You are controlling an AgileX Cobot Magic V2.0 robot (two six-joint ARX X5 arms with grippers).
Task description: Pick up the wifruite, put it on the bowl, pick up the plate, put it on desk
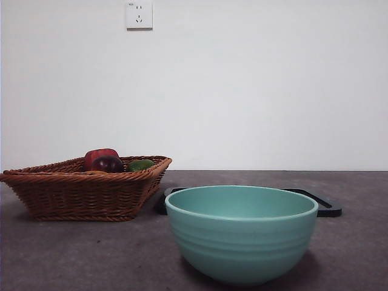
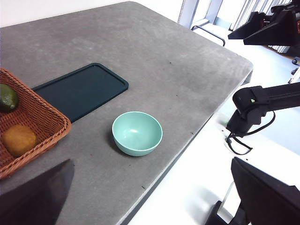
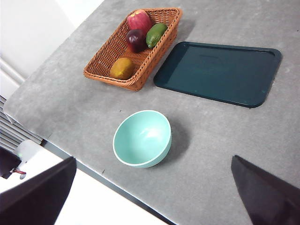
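I see the bowl (image 3: 142,138) close to the worktop (image 3: 220,140) front edge, bare surface all round it. Orange-brown fruit (image 3: 122,68) sits in the basket (image 3: 117,47), tray (image 3: 218,72) just beside. Left tool (image 2: 154,197) and right tool (image 3: 154,197) both spread wide, holding nothing, high above.

A wicker basket (image 3: 140,51) holds a red apple (image 3: 139,19), plum (image 3: 135,39) and avocado (image 3: 155,34) (touching), well beyond either tool; a wall socket (image 1: 139,14) above.

Lighting: even, bright, diffuse. Soft shadow under bowl (image 1: 241,233) and beside basket (image 1: 85,189) on desk (image 1: 357,254). Mild sheen inside bowl, right wrist view. Wrist views overexposed beyond desk edge.
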